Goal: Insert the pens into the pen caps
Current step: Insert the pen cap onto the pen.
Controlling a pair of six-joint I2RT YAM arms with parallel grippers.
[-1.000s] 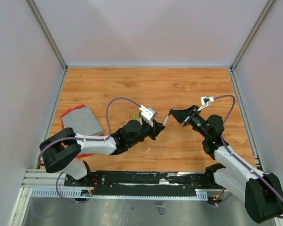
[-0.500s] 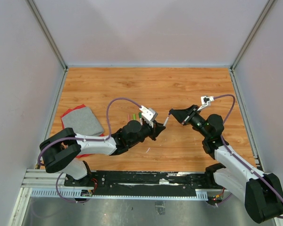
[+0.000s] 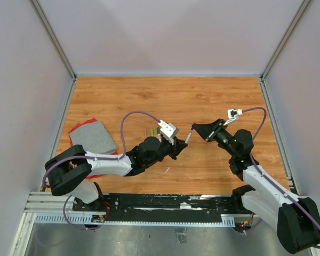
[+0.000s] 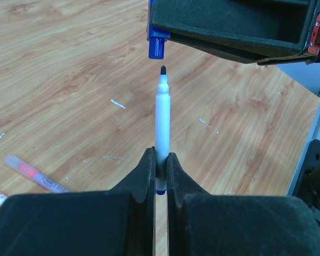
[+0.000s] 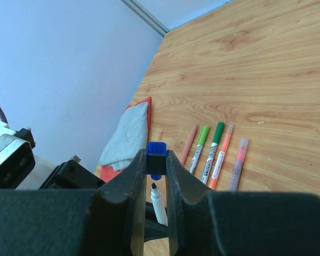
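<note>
My left gripper [image 4: 160, 160] is shut on a white pen with a blue end [image 4: 162, 120], its dark tip pointing at the right gripper. My right gripper [image 5: 156, 162] is shut on a blue pen cap [image 5: 156, 154], whose open end hangs just short of the pen tip [image 5: 153, 186]. The cap also shows in the left wrist view [image 4: 156, 48], a small gap above the tip. In the top view the two grippers [image 3: 177, 145] [image 3: 194, 128] meet at mid-table with the pen [image 3: 187, 137] between them. Several capped pens [image 5: 212, 152] lie side by side on the table.
A grey cloth on a red cloth [image 3: 92, 137] lies at the left of the wooden table [image 3: 165, 98]. An orange-marked pen [image 4: 36, 174] lies on the wood below my left gripper. Grey walls enclose the table on three sides.
Almost nothing has moved; both grippers keep their holds, with the pen tip and cap close together.
</note>
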